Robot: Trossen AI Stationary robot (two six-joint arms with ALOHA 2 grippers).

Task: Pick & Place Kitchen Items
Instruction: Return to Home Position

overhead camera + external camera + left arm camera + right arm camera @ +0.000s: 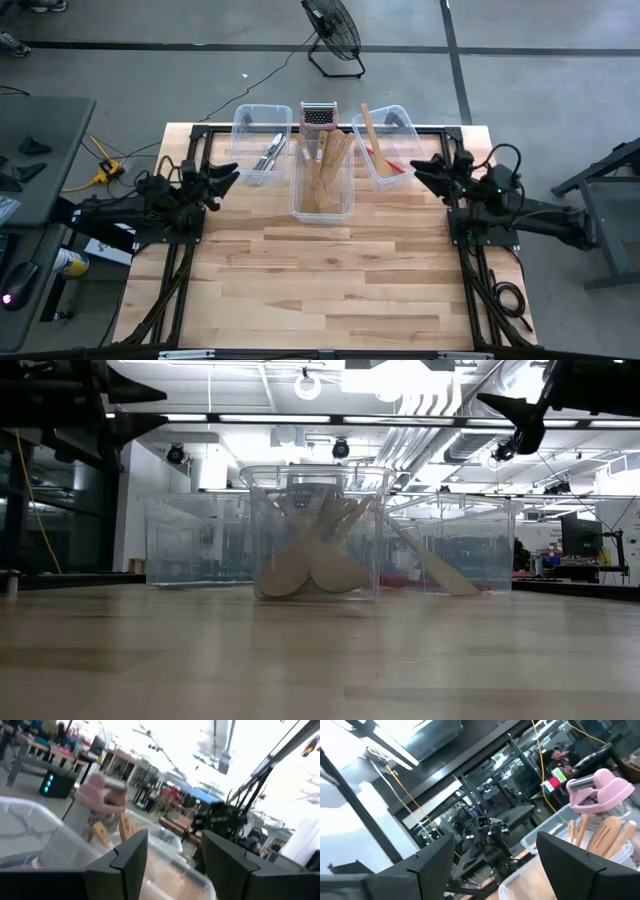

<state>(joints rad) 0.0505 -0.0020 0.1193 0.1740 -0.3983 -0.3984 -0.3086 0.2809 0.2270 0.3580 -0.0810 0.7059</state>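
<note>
Three clear bins stand along the table's far side. The left bin [262,135] holds silver metal utensils [270,152]. In the middle bin [322,208], several pale wooden utensils [322,165] rest with their heads [310,565] on the bottom. The right bin [400,125] holds a wooden spoon [372,135], leaning on its wall, and a red-headed spatula [392,166]. My left gripper [232,177] hangs open above the table, left of the bins. Right of them, my right gripper [416,172] hangs open as well. Nothing is between the fingers of either [175,855] [497,860].
A metal box grater with a pinkish top [318,115] stands upright behind the middle bin. The near half of the wooden table [330,290] lies bare. Both arm bases sit at the table's left and right edges.
</note>
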